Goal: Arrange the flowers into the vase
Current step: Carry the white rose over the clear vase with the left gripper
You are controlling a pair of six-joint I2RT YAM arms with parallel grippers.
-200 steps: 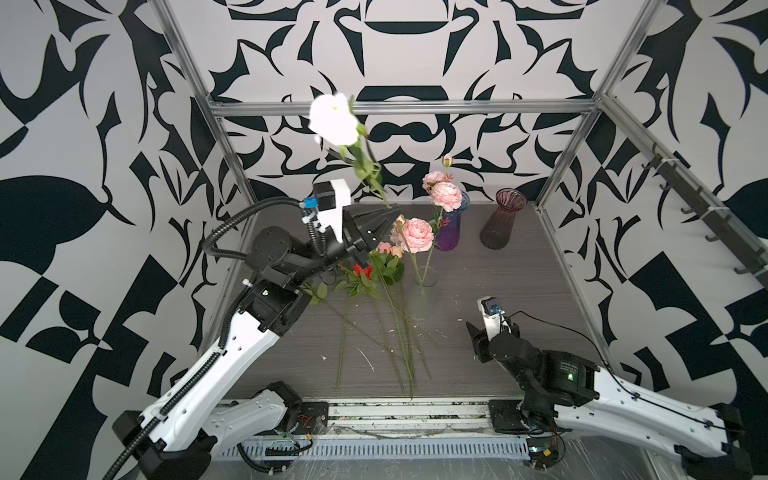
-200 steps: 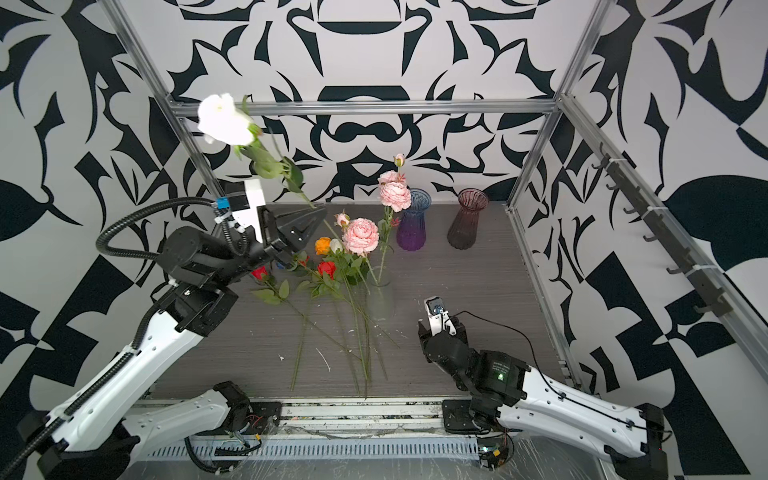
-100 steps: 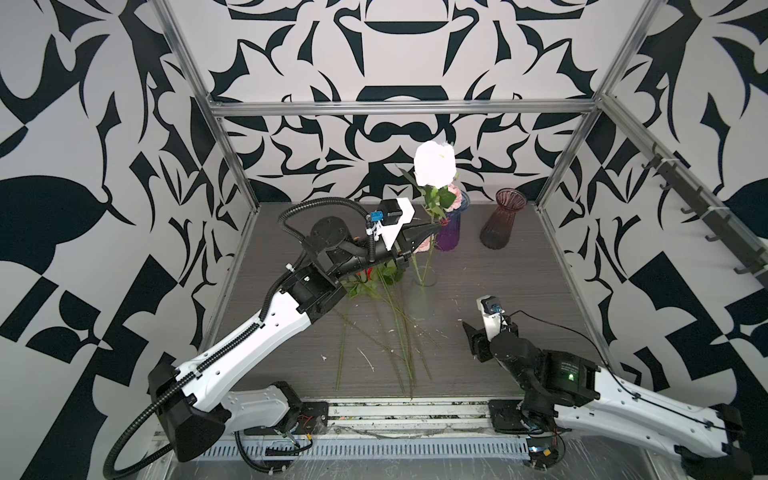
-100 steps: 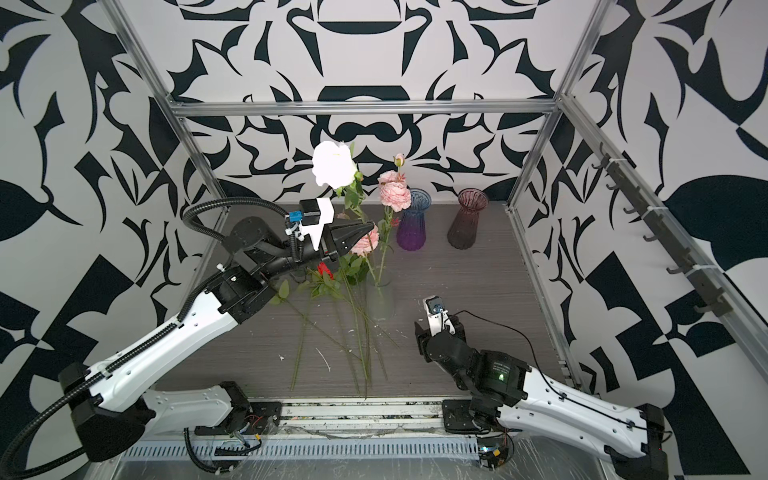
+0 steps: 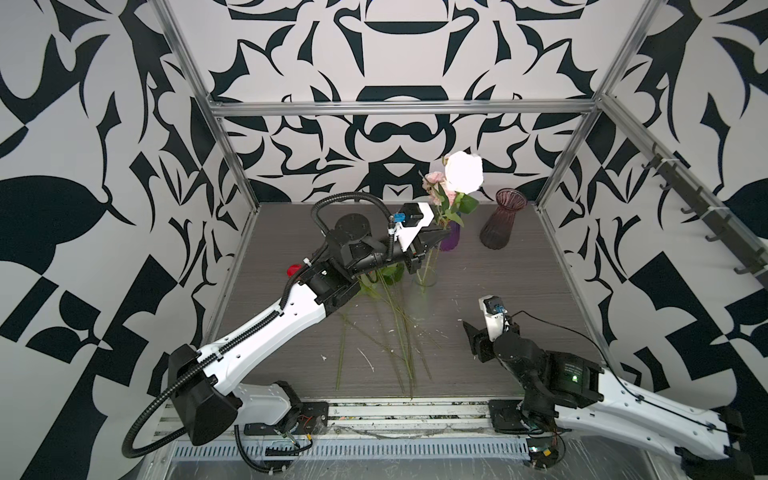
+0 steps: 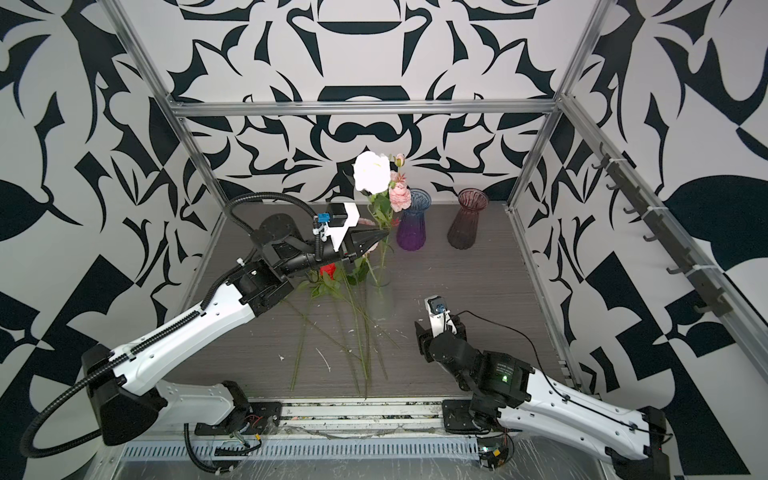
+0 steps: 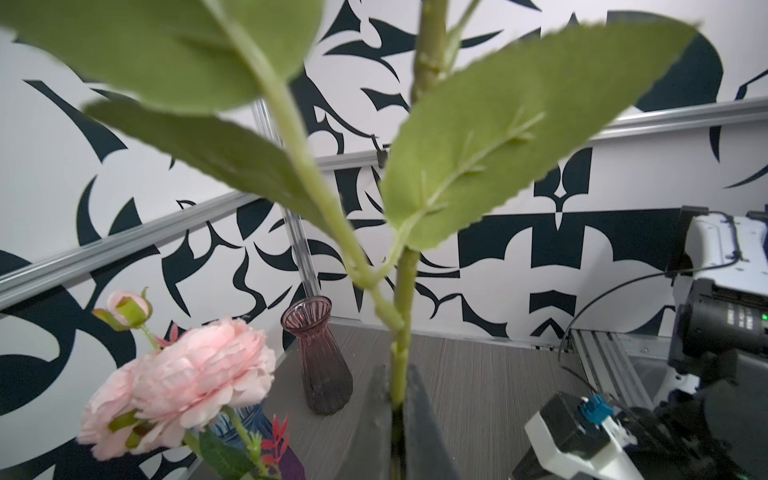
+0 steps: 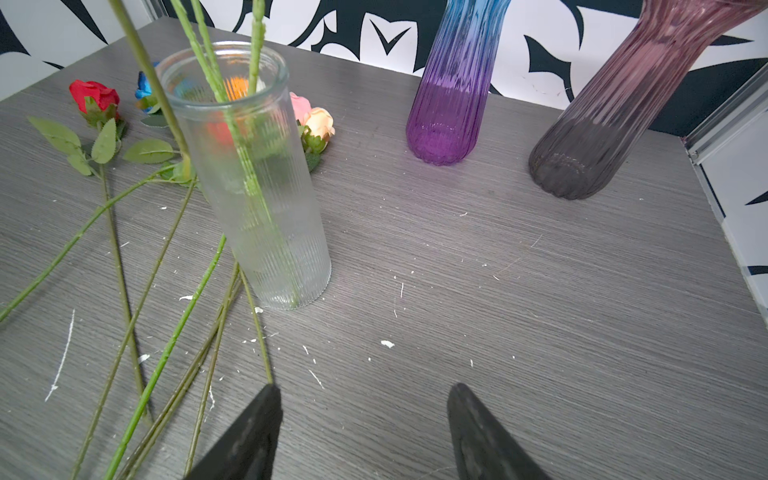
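My left gripper (image 5: 446,235) (image 6: 384,236) (image 7: 397,399) is shut on the green stem of a white flower (image 5: 463,172) (image 6: 372,172) and holds it upright over the clear ribbed vase (image 5: 424,276) (image 6: 379,299) (image 8: 257,178). Pink blooms (image 5: 434,187) (image 6: 400,197) (image 7: 187,374) stand in that vase. I cannot tell whether the held stem's lower end is inside the rim. More flowers lie on the table left of the vase: a red rose (image 8: 93,95) (image 6: 328,270), a peach one (image 8: 320,120), and long stems (image 5: 399,332). My right gripper (image 5: 478,336) (image 6: 428,336) (image 8: 365,399) is open, low and empty.
A purple-blue vase (image 5: 451,239) (image 6: 411,226) (image 8: 449,108) and a dark maroon vase (image 5: 500,224) (image 6: 465,224) (image 7: 320,357) (image 8: 602,124) stand at the back. Patterned walls and metal frame rails (image 5: 399,108) enclose the grey table (image 5: 519,282).
The left arm has swung the white flower from the far left rightward to above the clear vase. The right gripper has opened slightly and stayed in place.
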